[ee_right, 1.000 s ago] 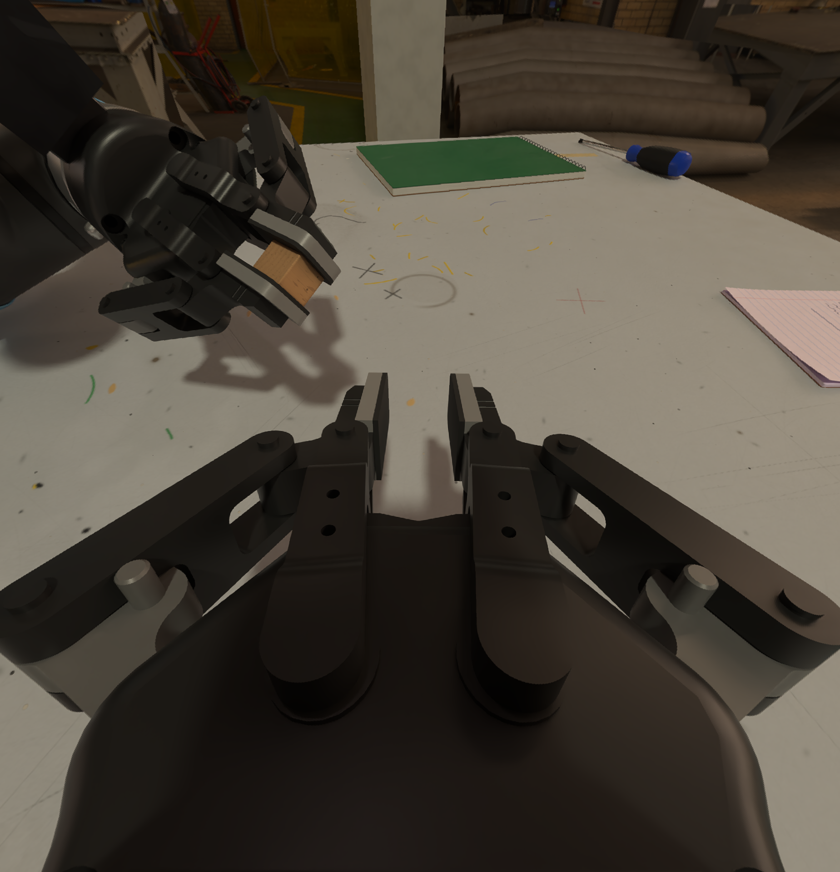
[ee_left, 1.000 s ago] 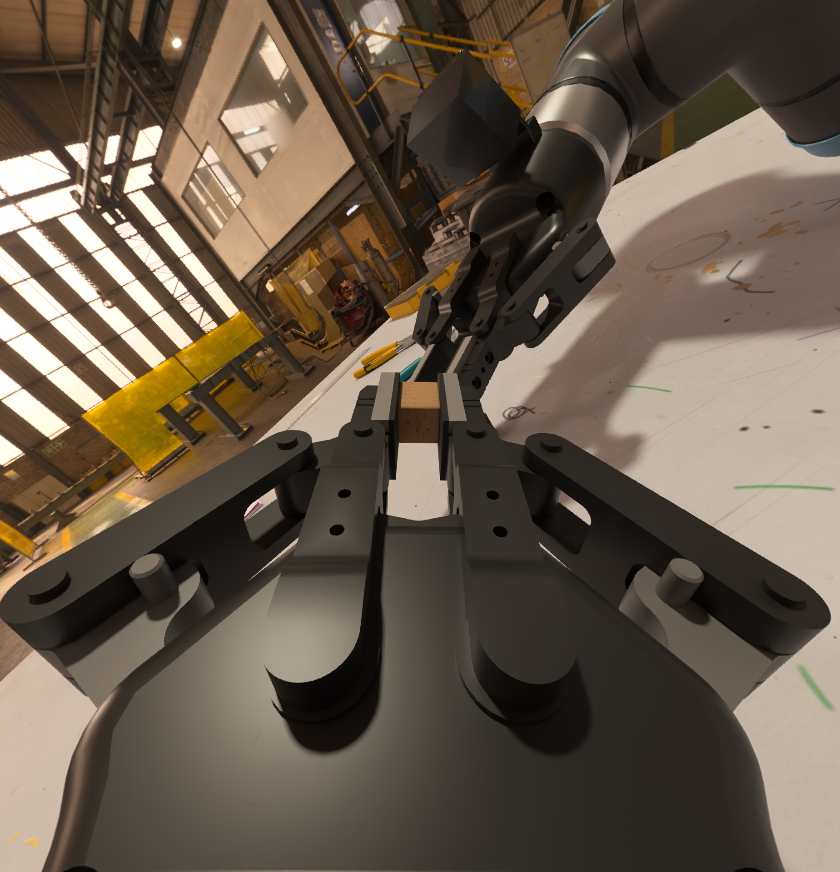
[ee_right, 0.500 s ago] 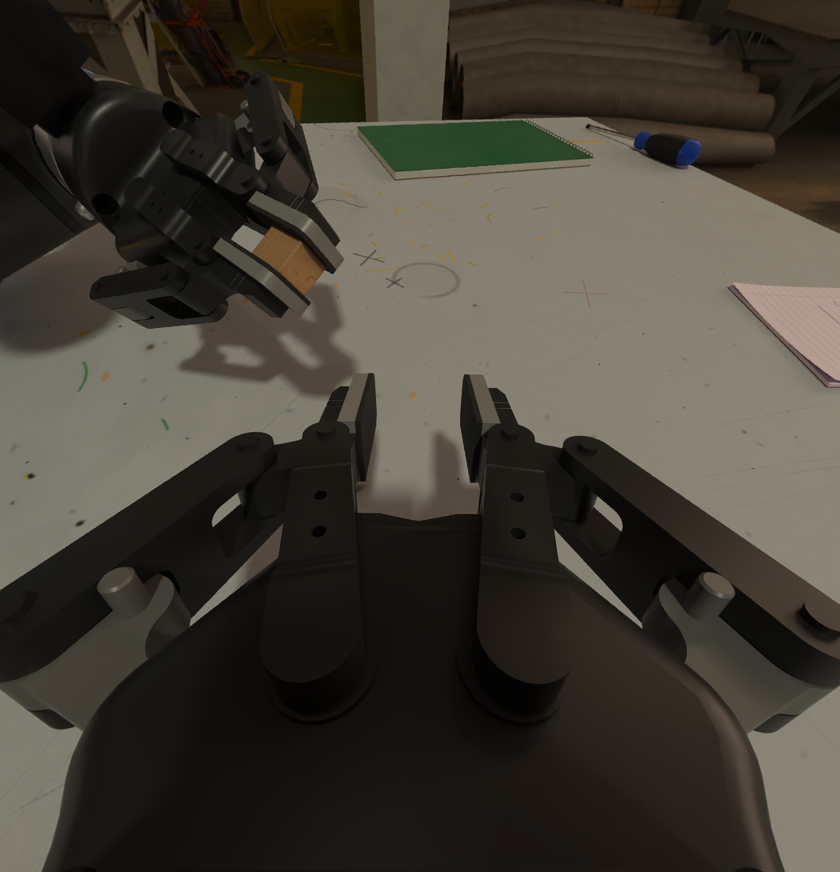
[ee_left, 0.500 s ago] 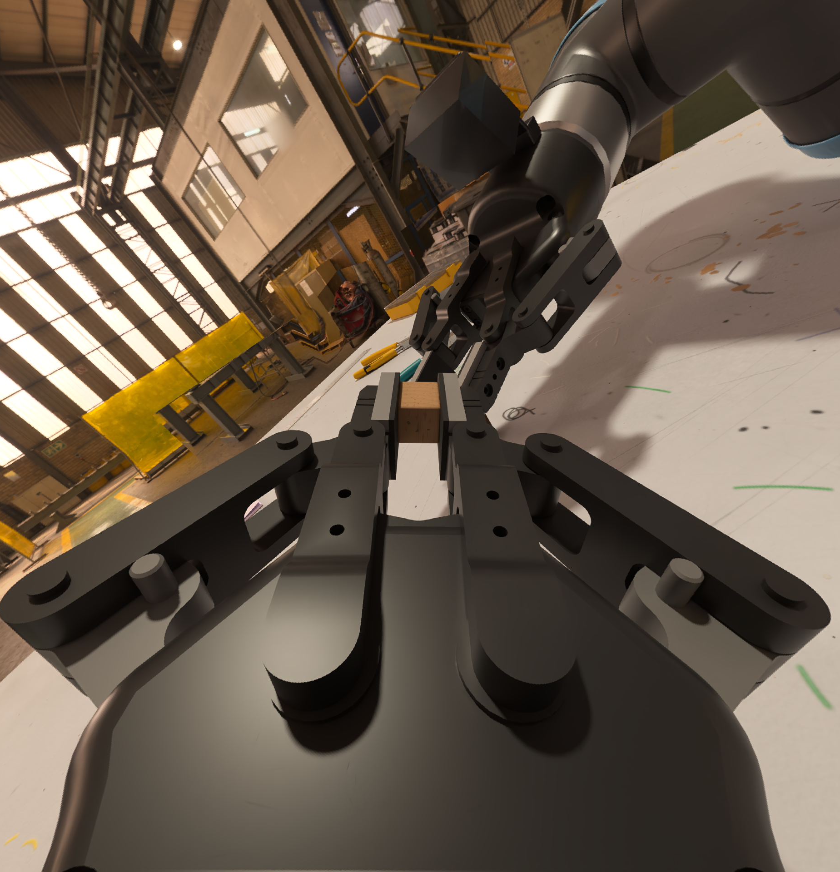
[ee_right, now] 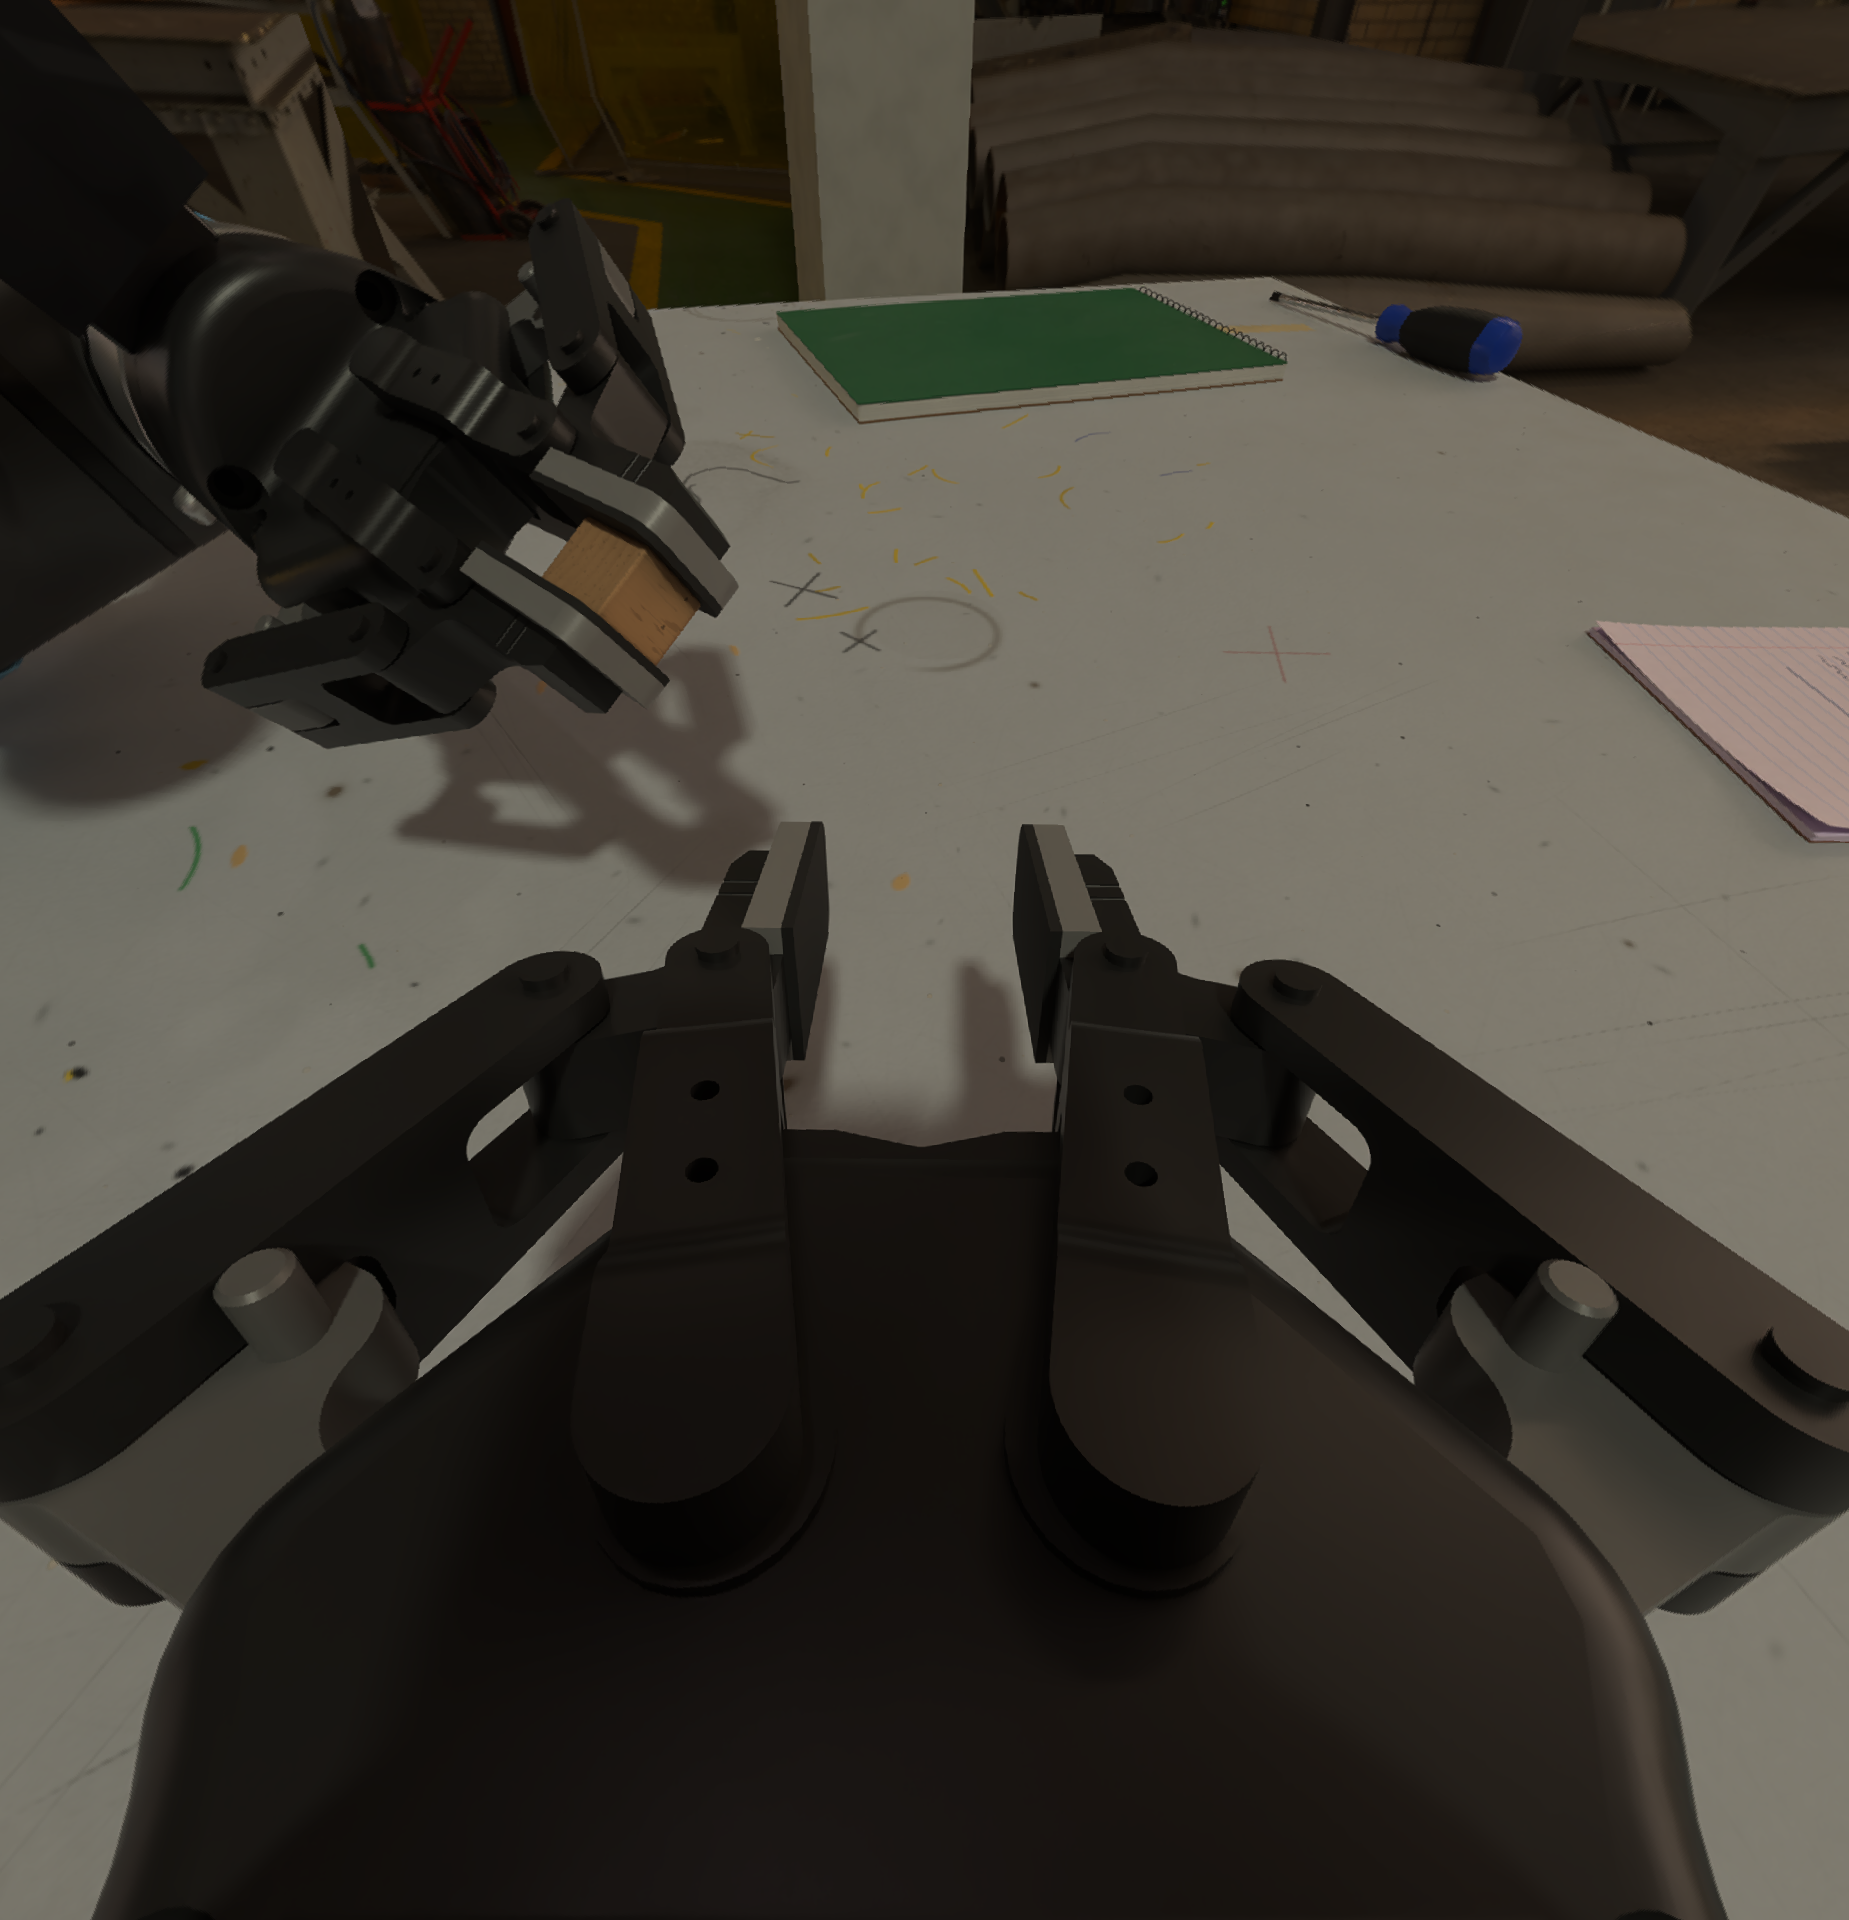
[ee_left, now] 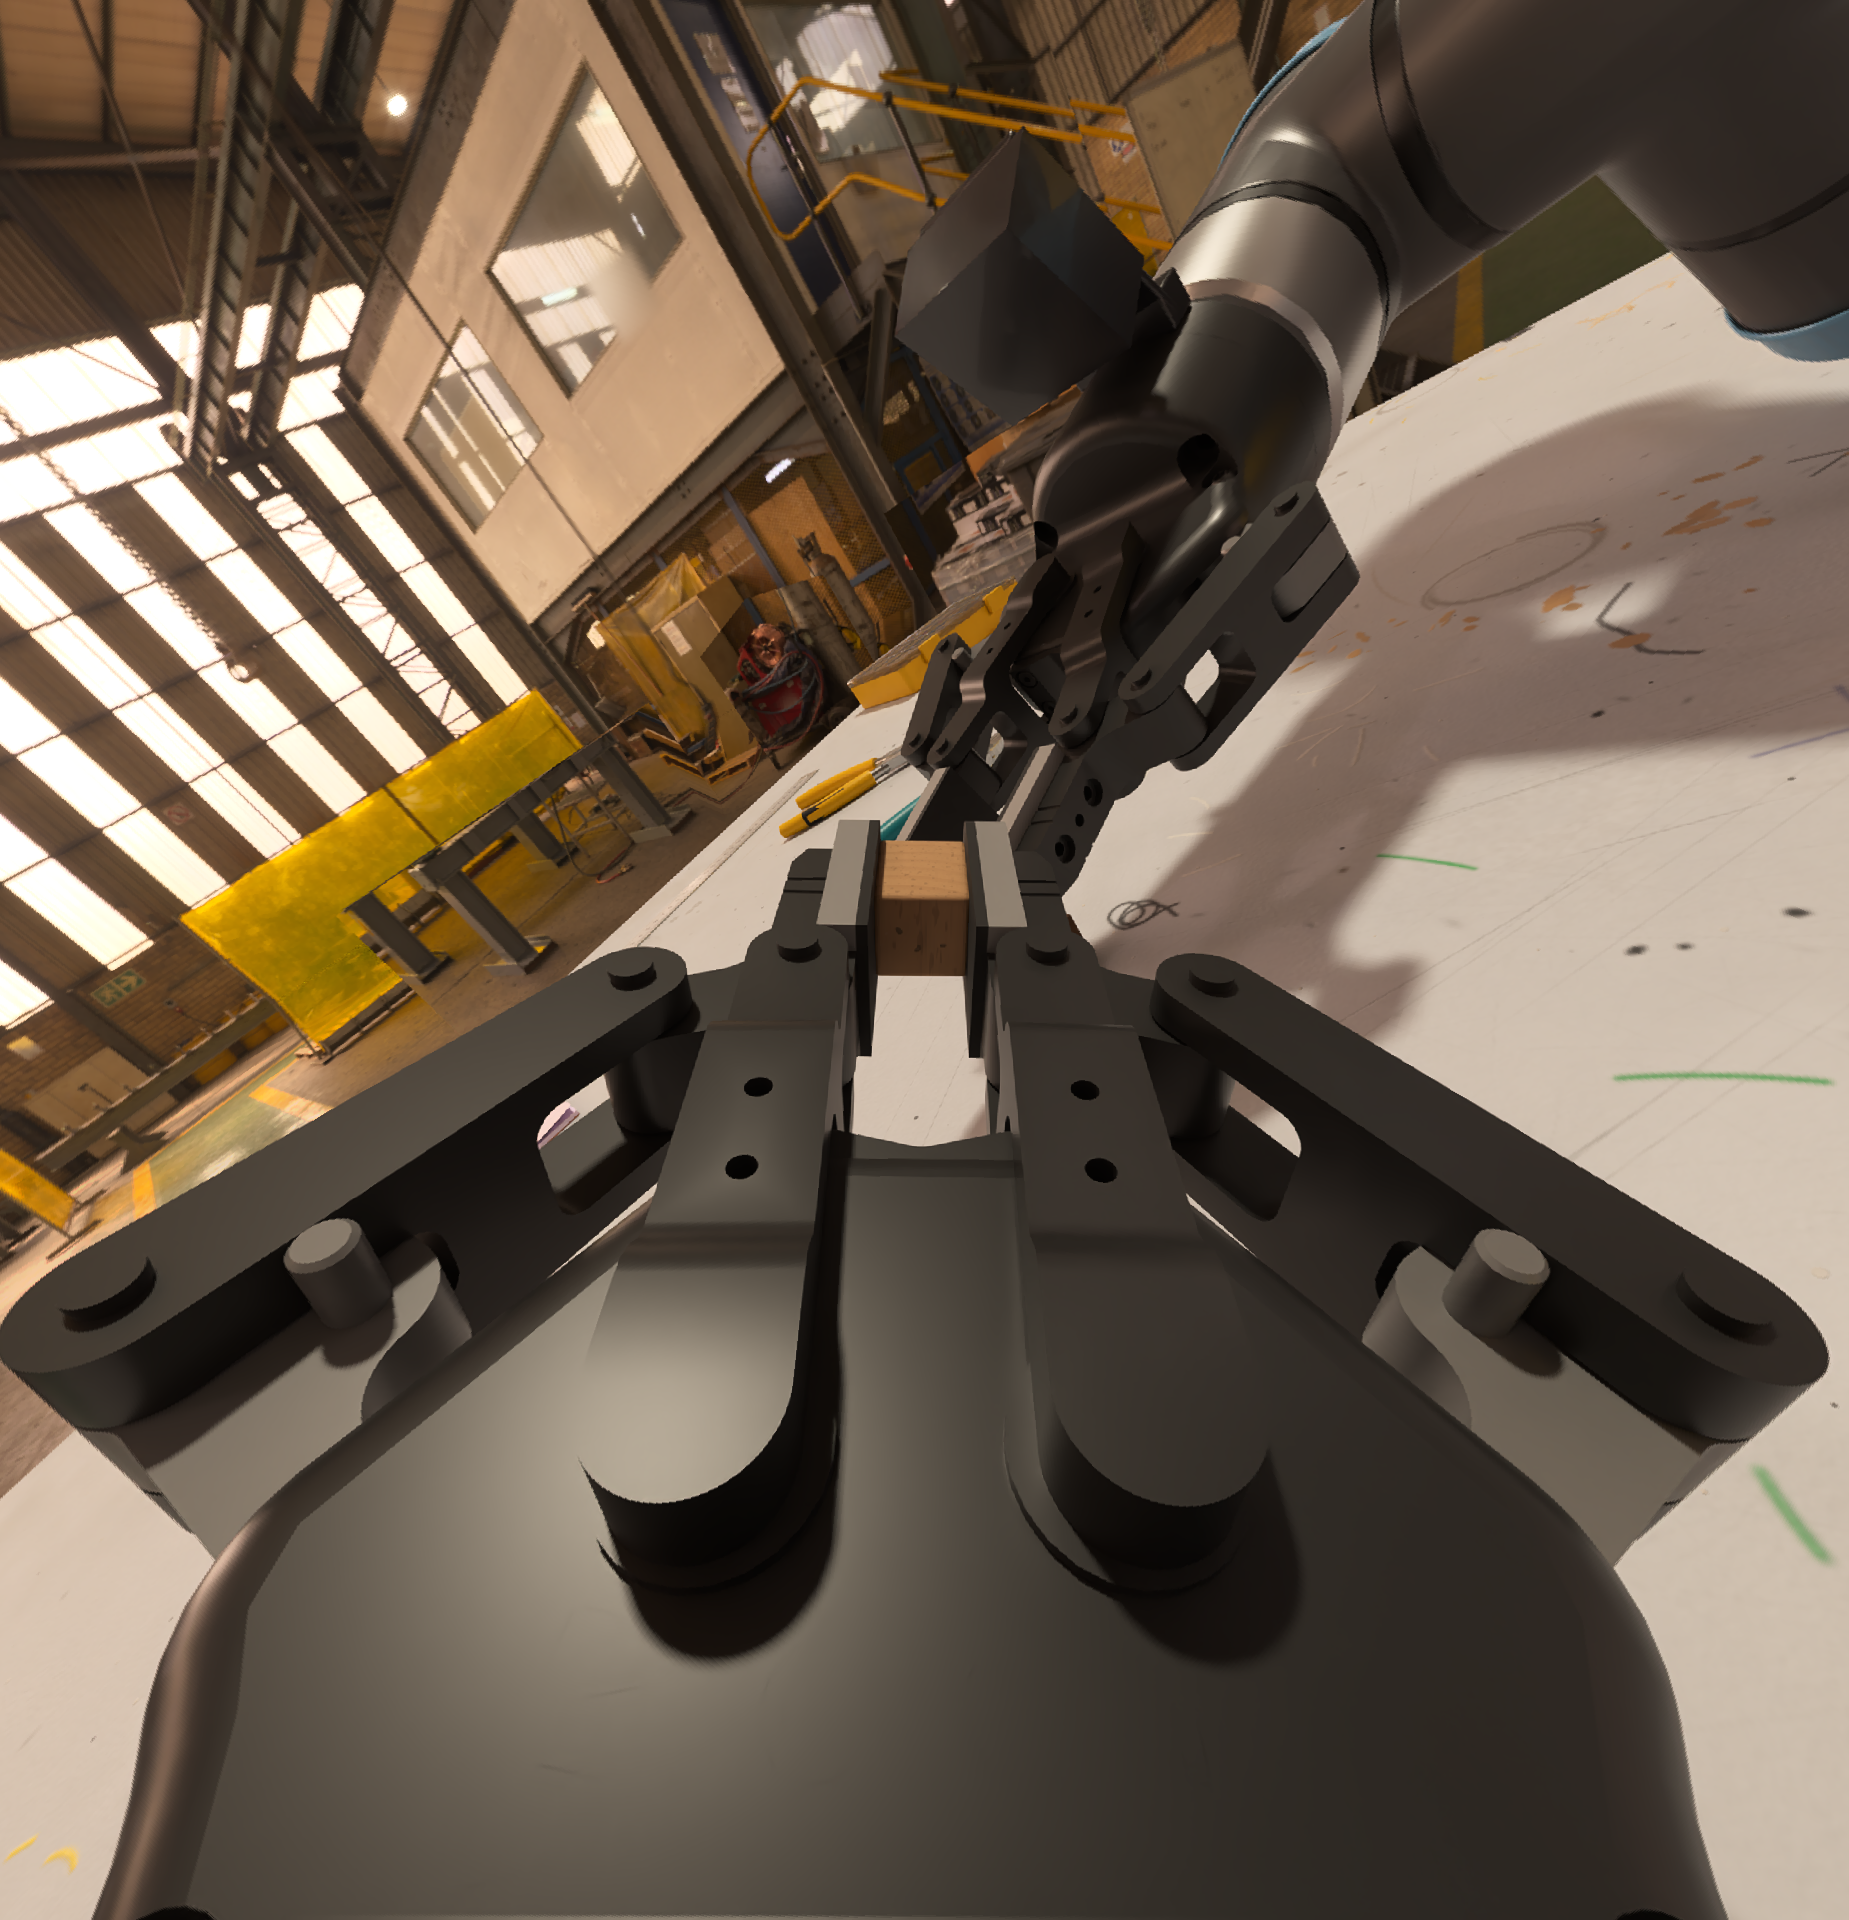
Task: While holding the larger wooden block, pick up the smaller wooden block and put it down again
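**Left claw holds a block aloft; right claw open and empty, smaller block not in sight**

The left gripper (ee_left: 922,902) is clamped on a wooden block (ee_left: 922,920), its two pads pressed flat against opposite faces, and holds it clear of the white table (ee_right: 1315,852). In the right wrist view the same block (ee_right: 621,601) hangs above its own shadow, to the far left of the right gripper (ee_right: 920,914). I take this for the larger wooden block, though with nothing to compare it against I cannot be sure.

The right gripper's jaws stand roughly half apart with nothing between them, only bare tabletop and a small orange fleck. It tilts down toward the surface, close above it.

The smaller wooden block does not show in either view. It may lie beneath or behind the right gripper's body, so which way it lies from the fingers, and how its axis runs, cannot be told. The right arm is the free one and must do any pick.

Farther off lie a green spiral notebook (ee_right: 1024,348), a blue-handled screwdriver (ee_right: 1450,338) at the far right, and a pink lined pad (ee_right: 1772,727) at the right edge. Pen marks, a circle and crosses, sit mid-table. None crowds the right gripper; the left gripper is near enough to mind in any leftward sweep.
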Robot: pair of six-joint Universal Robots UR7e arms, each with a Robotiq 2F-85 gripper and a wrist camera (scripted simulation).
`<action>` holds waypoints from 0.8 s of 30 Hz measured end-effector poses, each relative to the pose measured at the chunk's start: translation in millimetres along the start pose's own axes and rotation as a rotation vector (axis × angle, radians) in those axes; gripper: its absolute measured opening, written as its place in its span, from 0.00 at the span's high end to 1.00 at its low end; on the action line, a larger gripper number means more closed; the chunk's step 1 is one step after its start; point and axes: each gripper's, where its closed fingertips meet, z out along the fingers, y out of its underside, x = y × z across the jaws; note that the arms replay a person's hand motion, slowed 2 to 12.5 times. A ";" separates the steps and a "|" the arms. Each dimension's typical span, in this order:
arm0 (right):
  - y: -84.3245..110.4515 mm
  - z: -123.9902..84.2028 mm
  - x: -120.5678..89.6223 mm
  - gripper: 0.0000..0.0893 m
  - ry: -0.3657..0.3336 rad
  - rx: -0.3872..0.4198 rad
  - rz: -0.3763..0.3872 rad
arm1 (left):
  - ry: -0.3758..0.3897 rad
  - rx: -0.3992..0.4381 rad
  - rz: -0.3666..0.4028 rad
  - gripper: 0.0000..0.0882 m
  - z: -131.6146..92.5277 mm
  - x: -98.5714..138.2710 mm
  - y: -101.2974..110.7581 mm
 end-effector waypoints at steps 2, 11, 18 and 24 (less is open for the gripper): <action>-0.6 -0.6 0.8 0.63 0.001 0.006 0.007 | 0.000 0.000 0.000 0.84 -0.1 0.0 0.0; -3.5 -3.2 4.1 0.63 0.012 0.035 0.029 | 0.003 0.001 -0.002 0.84 -0.1 0.1 -0.1; -5.0 -4.5 5.2 0.63 0.023 0.049 0.028 | 0.005 0.000 -0.005 0.84 0.0 0.0 0.0; -4.4 -4.1 4.0 0.63 0.023 0.043 0.015 | 0.005 0.001 -0.009 0.84 0.0 -0.4 -0.1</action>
